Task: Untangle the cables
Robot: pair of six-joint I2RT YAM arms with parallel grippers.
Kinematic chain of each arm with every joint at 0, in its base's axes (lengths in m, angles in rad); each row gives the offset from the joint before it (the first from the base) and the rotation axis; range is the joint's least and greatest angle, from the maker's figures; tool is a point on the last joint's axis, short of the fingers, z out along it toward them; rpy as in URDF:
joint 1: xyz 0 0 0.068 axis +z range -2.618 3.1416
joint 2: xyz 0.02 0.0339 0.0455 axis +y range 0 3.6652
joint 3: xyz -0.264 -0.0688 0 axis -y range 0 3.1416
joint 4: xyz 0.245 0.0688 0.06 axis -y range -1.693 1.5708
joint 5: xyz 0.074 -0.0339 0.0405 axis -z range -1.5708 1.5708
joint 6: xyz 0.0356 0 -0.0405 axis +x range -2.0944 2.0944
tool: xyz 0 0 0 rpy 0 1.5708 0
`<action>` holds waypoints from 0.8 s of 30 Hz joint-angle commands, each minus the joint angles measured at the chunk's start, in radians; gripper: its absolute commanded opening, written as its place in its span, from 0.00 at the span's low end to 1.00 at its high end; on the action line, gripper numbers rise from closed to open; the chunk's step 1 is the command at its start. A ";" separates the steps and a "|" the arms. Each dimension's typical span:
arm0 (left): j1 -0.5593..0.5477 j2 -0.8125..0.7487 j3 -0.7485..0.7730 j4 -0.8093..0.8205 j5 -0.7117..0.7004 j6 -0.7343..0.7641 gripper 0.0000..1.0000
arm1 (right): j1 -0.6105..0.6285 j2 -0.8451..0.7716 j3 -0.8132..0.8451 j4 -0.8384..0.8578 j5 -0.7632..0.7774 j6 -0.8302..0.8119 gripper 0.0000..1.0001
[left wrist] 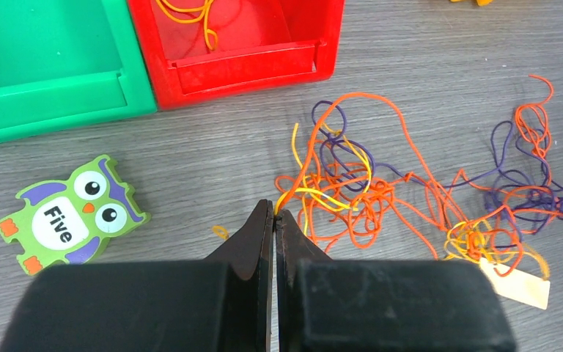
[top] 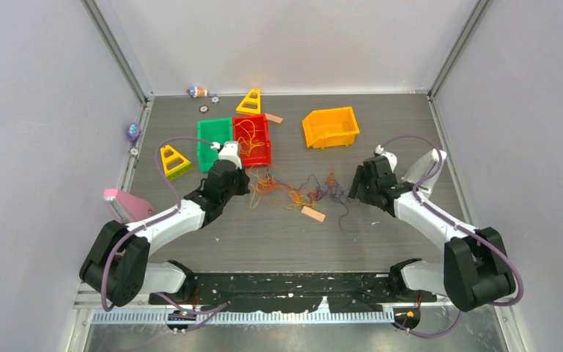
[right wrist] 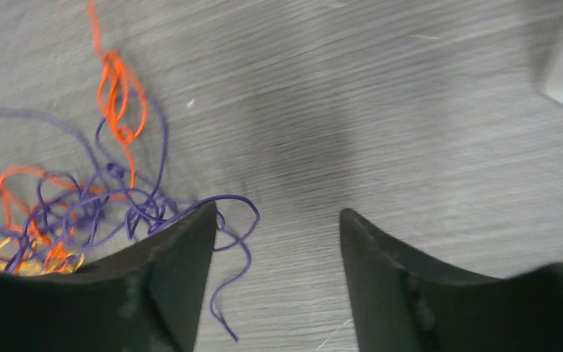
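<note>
One hand [left wrist: 274,213], left, tight on cables [left wrist: 372,193]

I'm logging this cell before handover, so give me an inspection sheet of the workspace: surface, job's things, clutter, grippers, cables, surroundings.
Surface: grey wood-grain table, no spills seen.
Job's things: tangled orange, yellow and purple cables mid-table; more orange-yellow cable in the red bin.
Clutter: green bin, orange bin, two yellow triangles, owl piece marked Five, tan tag at the tangle's near edge.
Grippers: left gripper shut on an orange strand at the tangle's left edge; right gripper open at its right edge, holding nothing.
Cables: lilac hoses loop along both arms.
Surroundings: grey walls, metal frame posts; small objects at the back-left.
</note>
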 commanded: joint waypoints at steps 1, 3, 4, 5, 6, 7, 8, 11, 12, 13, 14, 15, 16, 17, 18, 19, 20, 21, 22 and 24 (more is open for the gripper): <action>0.000 -0.003 0.034 0.066 0.033 0.027 0.00 | -0.002 0.041 0.041 0.129 -0.232 -0.103 0.76; 0.000 0.001 0.038 0.064 0.043 0.030 0.00 | -0.002 0.051 0.040 0.149 -0.278 -0.112 0.79; 0.000 0.003 0.039 0.064 0.046 0.031 0.00 | -0.002 0.053 0.040 0.156 -0.284 -0.114 0.79; 0.000 0.005 0.040 0.064 0.049 0.032 0.00 | -0.002 0.059 0.042 0.159 -0.287 -0.117 0.79; 0.001 0.005 0.040 0.064 0.054 0.033 0.00 | -0.001 0.062 0.044 0.168 -0.298 -0.121 0.80; 0.001 0.005 0.041 0.065 0.056 0.034 0.00 | -0.002 0.067 0.046 0.173 -0.305 -0.123 0.80; 0.000 0.006 0.041 0.066 0.059 0.035 0.00 | -0.002 0.070 0.047 0.184 -0.320 -0.126 0.79; 0.001 0.008 0.042 0.067 0.062 0.037 0.00 | -0.002 0.102 0.061 0.191 -0.323 -0.130 0.71; 0.001 0.008 0.042 0.067 0.063 0.038 0.00 | -0.002 0.111 0.065 0.189 -0.323 -0.131 0.54; 0.001 0.008 0.044 0.067 0.063 0.039 0.00 | -0.002 0.122 0.075 0.188 -0.327 -0.134 0.47; 0.000 0.008 0.043 0.065 0.060 0.040 0.00 | -0.002 0.126 0.080 0.184 -0.329 -0.135 0.32; 0.000 0.007 0.042 0.064 0.058 0.041 0.00 | -0.002 0.126 0.089 0.181 -0.335 -0.136 0.23; 0.000 0.006 0.043 0.064 0.055 0.042 0.00 | -0.002 0.118 0.096 0.172 -0.336 -0.141 0.11; 0.000 0.005 0.042 0.063 0.052 0.042 0.00 | -0.002 0.110 0.110 0.165 -0.331 -0.144 0.08; 0.002 0.003 0.041 0.062 0.049 0.042 0.00 | -0.002 0.087 0.119 0.146 -0.325 -0.151 0.06; 0.000 0.002 0.040 0.062 0.048 0.042 0.00 | -0.002 0.076 0.136 0.133 -0.304 -0.156 0.06; 0.001 0.000 0.041 0.062 0.046 0.043 0.00 | -0.002 0.048 0.145 0.112 -0.293 -0.166 0.06; 0.001 0.000 0.040 0.061 0.045 0.042 0.00 | -0.002 0.034 0.164 0.101 -0.274 -0.172 0.06; 0.001 0.001 0.040 0.061 0.044 0.042 0.00 | -0.002 0.000 0.174 0.080 -0.270 -0.182 0.05; 0.000 0.003 0.043 0.054 0.037 0.043 0.00 | -0.002 -0.052 0.207 0.045 -0.247 -0.196 0.05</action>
